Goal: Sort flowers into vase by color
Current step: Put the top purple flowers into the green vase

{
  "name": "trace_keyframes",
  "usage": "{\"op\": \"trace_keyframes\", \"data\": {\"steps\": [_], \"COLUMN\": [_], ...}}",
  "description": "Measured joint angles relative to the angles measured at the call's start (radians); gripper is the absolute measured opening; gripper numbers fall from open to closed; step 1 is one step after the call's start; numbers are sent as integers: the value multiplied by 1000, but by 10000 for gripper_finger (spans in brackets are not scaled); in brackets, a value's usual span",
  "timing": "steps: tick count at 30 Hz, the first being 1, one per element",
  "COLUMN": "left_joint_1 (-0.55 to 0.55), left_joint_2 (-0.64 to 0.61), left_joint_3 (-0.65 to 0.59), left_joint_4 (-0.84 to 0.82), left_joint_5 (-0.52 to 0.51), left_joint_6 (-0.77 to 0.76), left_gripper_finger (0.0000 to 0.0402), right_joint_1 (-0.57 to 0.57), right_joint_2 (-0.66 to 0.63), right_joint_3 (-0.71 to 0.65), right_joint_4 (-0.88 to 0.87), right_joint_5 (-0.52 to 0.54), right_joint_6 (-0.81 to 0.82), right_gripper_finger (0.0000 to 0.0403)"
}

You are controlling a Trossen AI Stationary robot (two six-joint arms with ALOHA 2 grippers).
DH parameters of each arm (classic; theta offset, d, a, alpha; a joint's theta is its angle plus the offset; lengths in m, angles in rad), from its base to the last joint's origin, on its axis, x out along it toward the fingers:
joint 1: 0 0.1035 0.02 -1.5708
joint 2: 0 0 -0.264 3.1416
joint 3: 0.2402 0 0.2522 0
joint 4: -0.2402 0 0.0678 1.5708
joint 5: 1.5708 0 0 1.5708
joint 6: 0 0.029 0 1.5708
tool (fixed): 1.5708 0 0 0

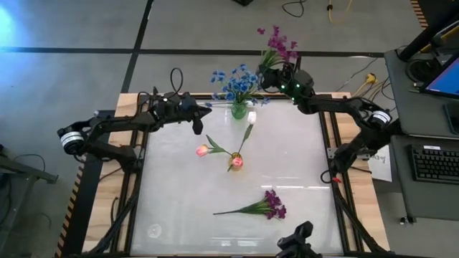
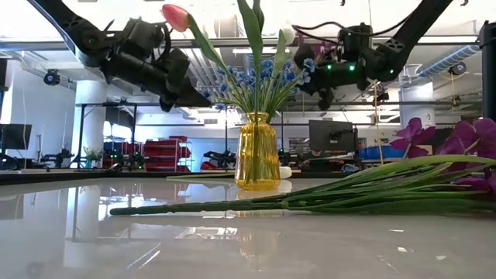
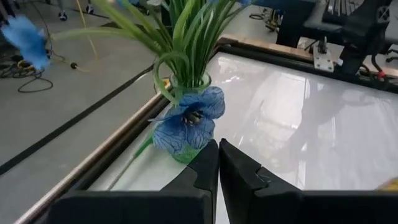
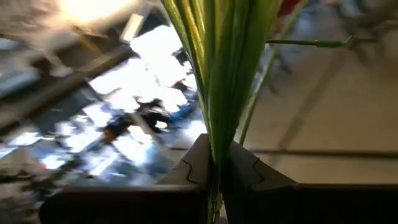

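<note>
Glossy white tabletop (image 1: 287, 154) carries one purple sprig (image 1: 264, 206) lying across toward six o'clock, two vases with blue and pink blooms, while my right gripper (image 1: 276, 73), clamped on a second purple sprig (image 1: 278, 44), hovers at twelve; left gripper (image 1: 196, 123) closed, empty.

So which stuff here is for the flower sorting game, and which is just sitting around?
For the job:
- blue flowers in the vase
- purple sprig held by the right gripper
- purple sprig on the table
- pink tulips
- left gripper, shut, beside the vase

Just lying about:
- keyboard
- cables on the floor
</note>
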Motion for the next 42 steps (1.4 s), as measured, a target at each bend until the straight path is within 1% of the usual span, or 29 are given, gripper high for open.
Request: {"op": "trace_keyframes", "data": {"steps": [2, 5, 12, 18, 25, 31, 38, 42], "left_joint_1": [0, 0, 1, 0, 0, 1, 0, 0], "left_joint_2": [5, 14, 18, 17, 17, 17, 22, 40], "left_joint_3": [17, 34, 42, 57, 86, 85, 84, 84], "left_joint_4": [5, 6, 1, 1, -15, -69, -97, -96], "left_joint_5": [0, 0, 0, 0, 0, 0, 0, -7], "left_joint_6": [0, 4, -6, -19, -19, -27, -49, -61], "left_gripper_finger": [0, 0, 0, 0, 0, 0, 0, 21], "right_joint_1": [6, 12, 40, 66, 84, 90, 99, 99], "right_joint_2": [15, 16, -5, 14, 11, 14, 19, 19], "right_joint_3": [11, 19, 18, 18, 17, 17, 17, 17], "right_joint_4": [53, 37, -31, -33, -35, -44, -56, -58], "right_joint_5": [-35, -43, -79, -86, -88, -89, -89, -89], "right_joint_6": [17, 22, -127, -165, -260, -310, -323, -336], "right_gripper_finger": [13, 13, 13, 13, 13, 13, 13, 13]}}
